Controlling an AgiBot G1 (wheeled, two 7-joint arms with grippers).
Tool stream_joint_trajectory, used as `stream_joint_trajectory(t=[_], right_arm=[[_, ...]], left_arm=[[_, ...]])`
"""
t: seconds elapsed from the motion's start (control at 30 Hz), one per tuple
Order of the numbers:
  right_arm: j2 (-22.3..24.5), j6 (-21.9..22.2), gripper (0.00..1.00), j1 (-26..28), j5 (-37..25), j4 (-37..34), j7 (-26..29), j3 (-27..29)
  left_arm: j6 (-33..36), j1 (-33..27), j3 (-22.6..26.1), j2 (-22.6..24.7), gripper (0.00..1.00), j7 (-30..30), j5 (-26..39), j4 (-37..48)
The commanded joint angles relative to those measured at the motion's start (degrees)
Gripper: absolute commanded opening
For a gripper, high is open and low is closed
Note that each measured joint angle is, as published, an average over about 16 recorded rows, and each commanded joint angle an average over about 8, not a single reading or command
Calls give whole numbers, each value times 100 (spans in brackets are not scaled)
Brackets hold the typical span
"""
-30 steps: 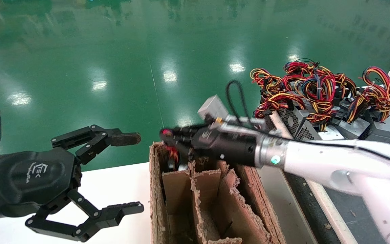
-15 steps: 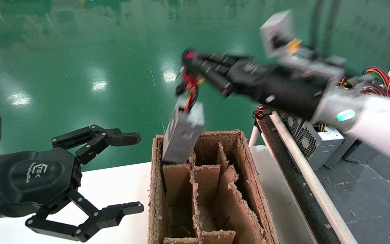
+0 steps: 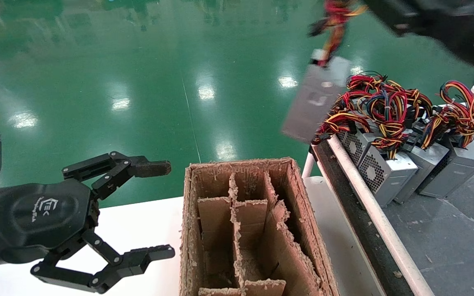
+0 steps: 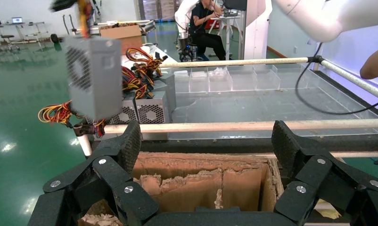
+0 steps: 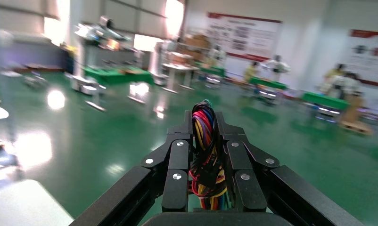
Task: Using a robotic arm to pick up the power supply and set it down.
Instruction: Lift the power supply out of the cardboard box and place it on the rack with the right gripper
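Five power supplies (image 3: 315,98), one cardboard divider box (image 3: 253,230), two grippers (image 3: 154,209)

right claw (image 5: 203,141) | lifted power supply (image 3: 315,98) clear of box (image 3: 253,230) | swung right

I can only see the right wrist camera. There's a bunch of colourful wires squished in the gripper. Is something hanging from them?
Observer: Yes. A grey power supply dangles in the air by its wire bundle, which the right gripper is clamping.
Kid: Is it over a box?
Observer: No. It hangs beyond the cardboard divider box, next to a row of other power supplies on the right.
Kid: What's the other arm doing?
Observer: The left gripper is open and holds nothing, to the left of the cardboard box.
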Motion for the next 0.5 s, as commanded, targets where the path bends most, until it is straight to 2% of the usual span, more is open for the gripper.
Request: stream_joint_trajectory(t=[0.03,0.2,0.5], right_arm=[[296,154,0,-87,-48,207,131,102],[943,191,0,-501,16,281,321,316],[1901,-228,0,-1388,601,267,346,836]], left_arm=[[0,0,0,0,100,0,0,0],[0,0,0,0,100,0,0,0],[0,0,0,0,100,0,0,0]])
